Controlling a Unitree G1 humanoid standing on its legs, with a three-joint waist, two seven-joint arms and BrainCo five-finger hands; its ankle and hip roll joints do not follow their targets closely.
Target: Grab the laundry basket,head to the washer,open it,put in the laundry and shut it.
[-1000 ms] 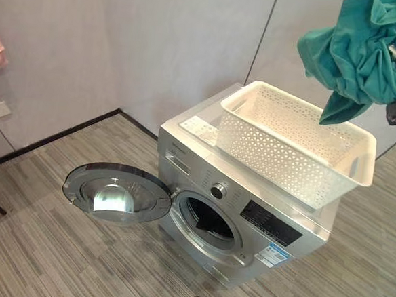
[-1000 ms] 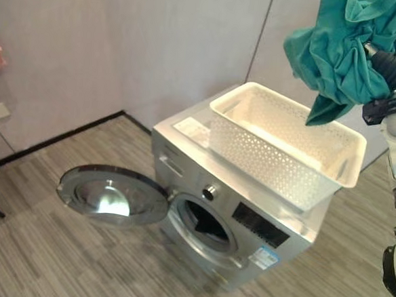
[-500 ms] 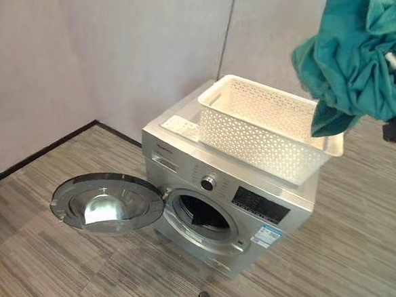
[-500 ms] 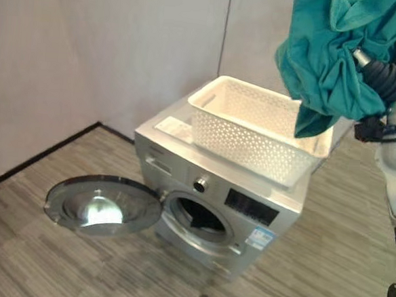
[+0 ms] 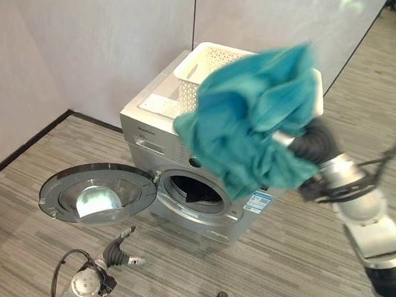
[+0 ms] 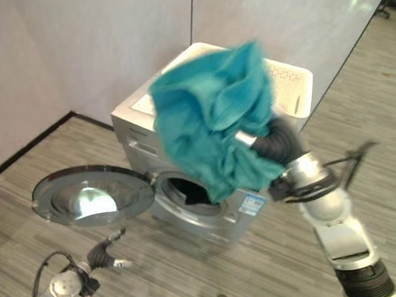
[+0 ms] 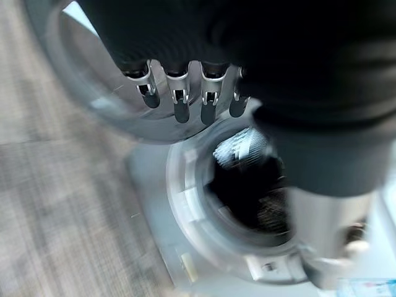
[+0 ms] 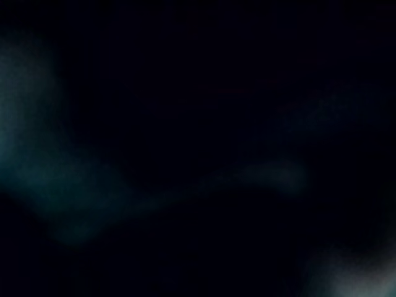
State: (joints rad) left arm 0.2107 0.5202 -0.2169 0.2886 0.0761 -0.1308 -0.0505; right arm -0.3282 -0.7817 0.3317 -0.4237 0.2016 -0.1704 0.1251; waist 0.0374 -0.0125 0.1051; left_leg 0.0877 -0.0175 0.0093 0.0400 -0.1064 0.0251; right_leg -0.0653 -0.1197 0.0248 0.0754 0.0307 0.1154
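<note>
Grey plank floor (image 5: 328, 232) runs to plain grey walls (image 5: 90, 39), with the washer (image 5: 151, 142) in the corner, its door (image 5: 96, 194) swung open and the basket (image 5: 193, 66) on top. The right hand (image 6: 253, 140) is buried in teal laundry (image 5: 250, 125) held above the drum opening, its fingers nearly closed, gripping the cloth. The left hand (image 5: 119, 248) hangs low by the door, fingers relaxed.

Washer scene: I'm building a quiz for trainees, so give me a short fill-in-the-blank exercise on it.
1. The silver front-loading washing machine has its round door swung ____.
2. The white perforated plastic laundry basket sits on ____ of the machine.
3. The teal cloth hangs bunched over the ____ robot hand.

Missing words: open; top; right
</note>
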